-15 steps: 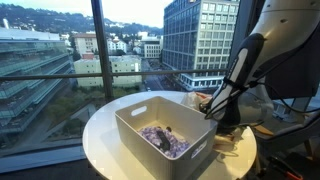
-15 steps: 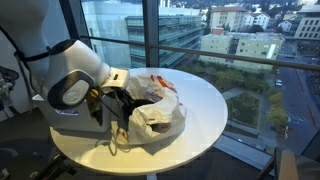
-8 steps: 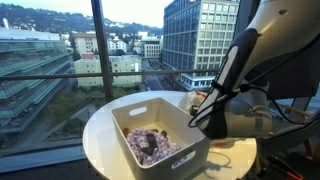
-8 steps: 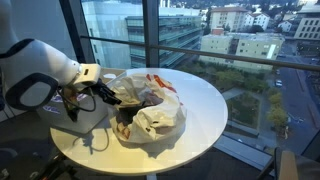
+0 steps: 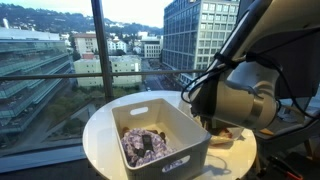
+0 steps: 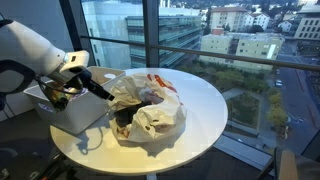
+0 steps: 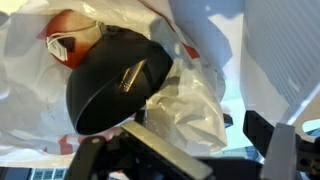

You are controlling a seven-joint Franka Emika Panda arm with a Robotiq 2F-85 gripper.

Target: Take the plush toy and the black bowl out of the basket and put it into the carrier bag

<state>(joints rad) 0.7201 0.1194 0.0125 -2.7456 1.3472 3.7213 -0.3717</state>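
The black bowl (image 7: 110, 85) lies tilted inside the white carrier bag (image 7: 190, 112), its opening facing the wrist camera. My gripper (image 7: 215, 150) hovers over the bag, open, with only crumpled bag plastic showing between its fingers (image 7: 150, 155). In an exterior view the gripper (image 6: 100, 92) hangs between the basket (image 6: 80, 115) and the carrier bag (image 6: 155, 100), and the bowl (image 6: 124, 118) shows dark in the bag's mouth. The purple-grey plush toy (image 5: 143, 146) lies at the bottom of the white basket (image 5: 170, 165).
Basket and bag share a round white table (image 6: 210, 110) beside tall windows. The arm's bulky body (image 5: 240, 95) hides most of the bag in that exterior view. A red-printed item (image 7: 75, 35) lies deeper in the bag.
The gripper has opened and let go of the black bowl, which now rests in the bag. The arm has lifted and pulled back from the bag towards the basket.
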